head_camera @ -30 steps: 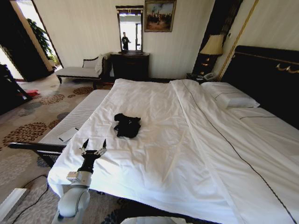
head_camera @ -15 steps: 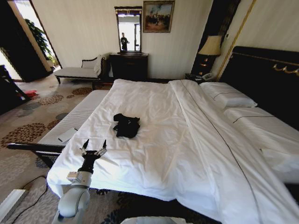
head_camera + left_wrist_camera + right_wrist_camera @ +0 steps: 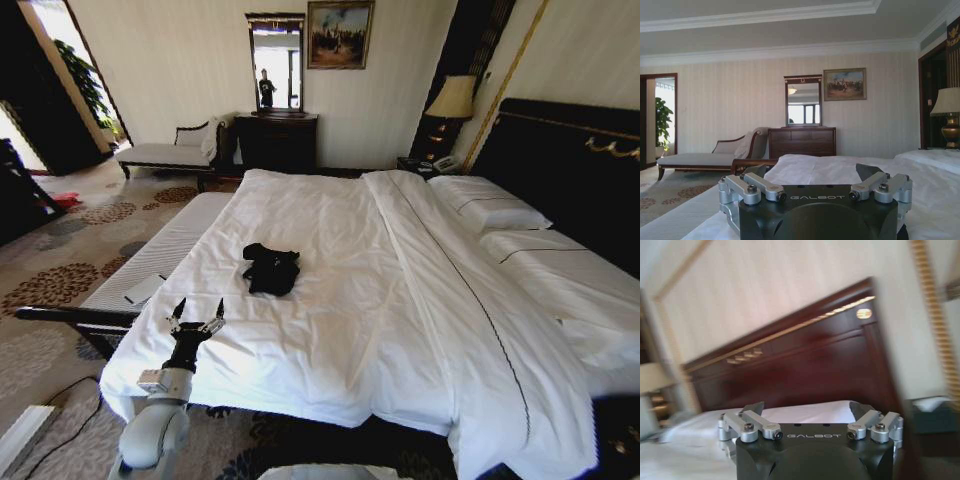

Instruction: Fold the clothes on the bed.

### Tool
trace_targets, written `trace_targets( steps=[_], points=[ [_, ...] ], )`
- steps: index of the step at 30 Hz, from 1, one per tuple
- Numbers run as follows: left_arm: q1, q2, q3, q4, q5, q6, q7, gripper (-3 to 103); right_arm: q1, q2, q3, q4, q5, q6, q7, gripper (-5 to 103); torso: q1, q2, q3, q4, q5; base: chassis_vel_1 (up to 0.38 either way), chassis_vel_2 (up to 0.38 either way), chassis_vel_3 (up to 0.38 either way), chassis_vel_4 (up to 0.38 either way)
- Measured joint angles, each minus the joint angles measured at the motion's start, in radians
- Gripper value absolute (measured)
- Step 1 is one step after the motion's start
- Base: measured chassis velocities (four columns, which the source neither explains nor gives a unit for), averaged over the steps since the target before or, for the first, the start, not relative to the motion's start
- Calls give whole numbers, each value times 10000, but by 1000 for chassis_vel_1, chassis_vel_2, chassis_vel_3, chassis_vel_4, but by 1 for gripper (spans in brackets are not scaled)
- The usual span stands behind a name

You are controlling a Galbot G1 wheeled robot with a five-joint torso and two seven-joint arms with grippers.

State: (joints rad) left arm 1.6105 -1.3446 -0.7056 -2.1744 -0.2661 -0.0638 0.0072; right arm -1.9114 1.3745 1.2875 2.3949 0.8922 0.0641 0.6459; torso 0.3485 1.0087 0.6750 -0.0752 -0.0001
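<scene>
Clothes (image 3: pixel 271 269): one black T-shirt lies crumpled on the white duvet (image 3: pixel 400 300) of the bed (image 3: pixel 330 400), toward its left side, same spot as before. Left claw (image 3: pixel 198 322) hovers over the near left corner of the bed with fingers spread, slightly lower in the head view than a second ago. Right claw (image 3: pixel 807 415) is open, facing the dark headboard (image 3: pixel 805 365). The duvet has shifted since, revealing more of the pillows (image 3: pixel 560 270).

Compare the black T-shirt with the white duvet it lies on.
The T-shirt is black and crumpled into a small heap; the duvet is white and spread nearly flat. The T-shirt covers one small patch, while the duvet spans most of the bed. Both are soft fabric, untouched by the open left gripper at the bed's near edge.
</scene>
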Motion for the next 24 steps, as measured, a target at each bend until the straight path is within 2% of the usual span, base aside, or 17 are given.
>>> trace_targets(
  steps=[3,4,6,9,10,11,13,15,16,19,20,24],
  points=[
    [77,60,-127,-422,-288,298,-122,100,199,-88,-832,99,-535,354,-1266,100,-1,1,-1,0,0,0,0,0,0],
    [77,60,-127,-422,-288,298,-122,100,199,-88,-832,99,-535,354,-1266,100,-1,1,-1,0,0,0,0,0,0],
    [119,93,-211,-641,-407,477,-206,100,337,-141,-1344,23,-1028,609,-2048,100,-1,0,0,1,0,0,0,0,0],
    [231,65,-310,-995,-540,985,-431,100,612,-140,-2499,-219,-2136,992,-3743,100,0,0,0,1,1,0,0,0,0],
    [231,65,-310,-995,-540,985,-431,100,612,-140,-2499,-219,-2136,992,-3743,100,0,0,0,1,1,0,0,0,0],
    [326,-10,-315,-1128,-595,1143,-493,100,674,-66,-2947,-272,-2521,1064,-4253,100,0,-1,0,1,0,0,0,0,0],
    [463,-112,-315,-1204,-562,1182,-509,100,723,58,-3463,-401,-3091,1235,-4786,100,0,0,0,1,0,0,0,0,0],
    [641,-236,-315,-1210,-350,1098,-509,100,789,202,-3927,-698,-3868,1679,-5390,100,-1,0,0,0,-1,0,0,0,0],
    [641,-236,-315,-1210,-350,1098,-509,100,789,202,-3927,-698,-3868,1679,-5390,100,-1,0,0,0,-1,0,0,0,0],
    [966,-468,-319,-1218,87,629,-456,100,880,396,-4463,-1231,-5054,2694,-6203,100,0,0,0,0,0,0,0,0,0],
    [966,-468,-319,-1218,87,629,-456,100,880,396,-4463,-1231,-5054,2694,-6203,100,0,0,0,0,0,0,0,0,0],
    [1276,-814,-216,-1232,547,-116,-296,100,984,624,-4924,-1660,-6014,3334,-6449,100,-1,0,0,0,1,0,0,0,0]
  ],
)
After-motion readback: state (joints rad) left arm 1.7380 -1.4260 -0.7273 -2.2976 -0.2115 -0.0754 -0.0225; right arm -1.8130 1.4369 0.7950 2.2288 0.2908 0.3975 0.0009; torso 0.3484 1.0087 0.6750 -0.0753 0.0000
